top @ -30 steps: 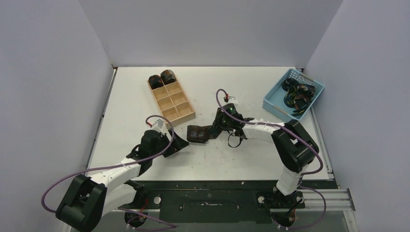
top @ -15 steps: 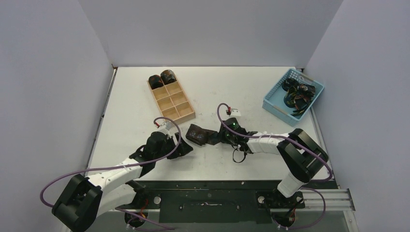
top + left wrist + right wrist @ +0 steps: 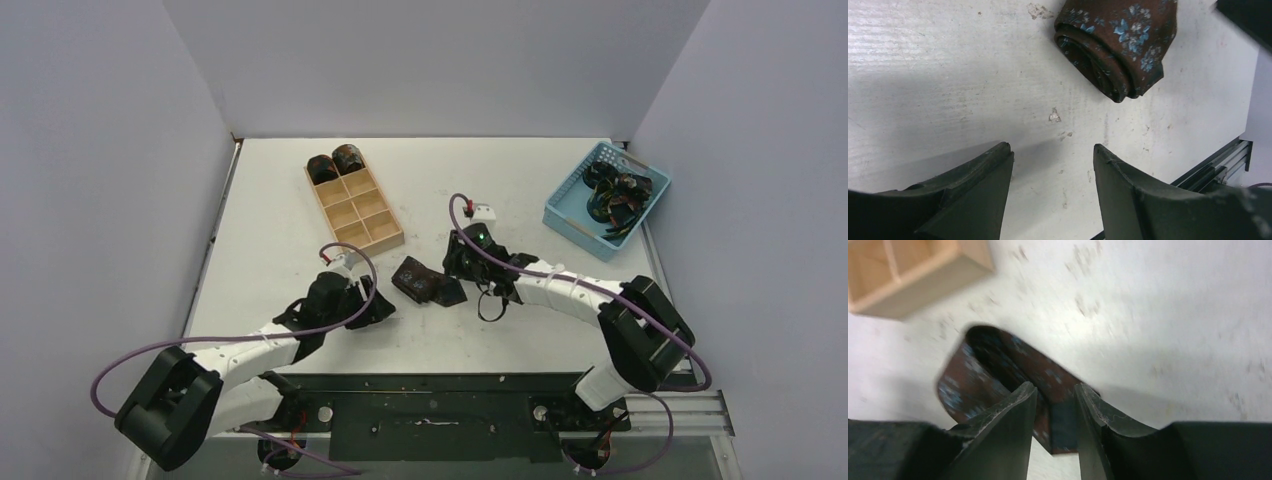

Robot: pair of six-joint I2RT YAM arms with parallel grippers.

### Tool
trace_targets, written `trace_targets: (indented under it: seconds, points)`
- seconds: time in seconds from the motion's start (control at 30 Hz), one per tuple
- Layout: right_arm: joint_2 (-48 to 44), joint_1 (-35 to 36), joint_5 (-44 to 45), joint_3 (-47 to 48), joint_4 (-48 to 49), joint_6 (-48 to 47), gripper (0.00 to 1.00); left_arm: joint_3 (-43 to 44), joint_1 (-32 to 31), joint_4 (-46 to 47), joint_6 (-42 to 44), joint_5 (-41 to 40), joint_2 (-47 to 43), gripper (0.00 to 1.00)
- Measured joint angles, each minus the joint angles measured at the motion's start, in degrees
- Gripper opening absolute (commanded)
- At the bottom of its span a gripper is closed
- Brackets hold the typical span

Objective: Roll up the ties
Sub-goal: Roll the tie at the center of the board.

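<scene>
A coiled tie (image 3: 425, 283) lies on the white table (image 3: 280, 220), near the middle, just to the near right of the wooden tray (image 3: 372, 228). In the left wrist view this coil (image 3: 1115, 45) is a tight brown roll with small blue flowers, its spiral end facing the camera. The left gripper (image 3: 375, 305) sits low, just left of the coil and apart from it. Its claw (image 3: 1053, 155) is spread wide with only bare tabletop between the fingers (image 3: 973, 185). The right gripper (image 3: 455, 265) is at the coil's right side. In its own blurred view its claw (image 3: 1055, 395) is nearly pressed together, above a dark flap of the same tie (image 3: 993, 370), whose outer turn bulges into a loose loop on the left. A corner of the tray (image 3: 908, 275) shows beyond it. Two more dark rolls (image 3: 348, 158) fill the tray's two farthest compartments. At the far right, a light blue basket (image 3: 565, 200) holds a tangle of unrolled ties (image 3: 615, 195).
</scene>
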Motion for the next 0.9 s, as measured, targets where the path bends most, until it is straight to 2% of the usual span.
trace_targets:
  seconds: [0.07,0.2,0.27,0.37,0.5,0.63,0.73,0.9]
  points:
    - [1.5,-0.4,0.2,5.0,-0.3,-0.8,0.33,0.1,-0.1,0.6,-0.1,0.0,2.0,0.47]
    - [8.2,-1.7,0.5,13.6,-0.2,-1.8,0.24,1.6,-0.5,1.7,-0.3,0.4,6.5,0.31]
    - [11.4,-2.1,0.5,14.9,-0.1,-1.9,0.21,3.0,-0.5,2.3,-0.3,0.7,8.6,0.25]
    - [12.5,-2.5,0.5,11.3,-0.3,-1.5,0.2,5.0,-0.8,3.6,-0.3,1.0,11.0,0.18]
    - [10.8,-2.5,0.5,4.0,0.2,-0.5,0.2,6.6,-0.9,5.7,-0.5,1.5,14.1,0.11]
    - [9.3,-2.5,0.1,2.8,1.0,-0.2,0.2,8.4,-0.9,7.4,-1.1,2.6,18.7,0.07]
    - [9.4,-2.8,0.1,3.7,0.7,-0.5,0.21,9.6,-1.0,8.8,-1.7,3.3,22.0,0.05]
    - [14.1,-3.3,-1.3,12.6,0.4,-1.9,0.22,10.2,-1.1,10.9,-2.9,4.4,24.4,0.03]
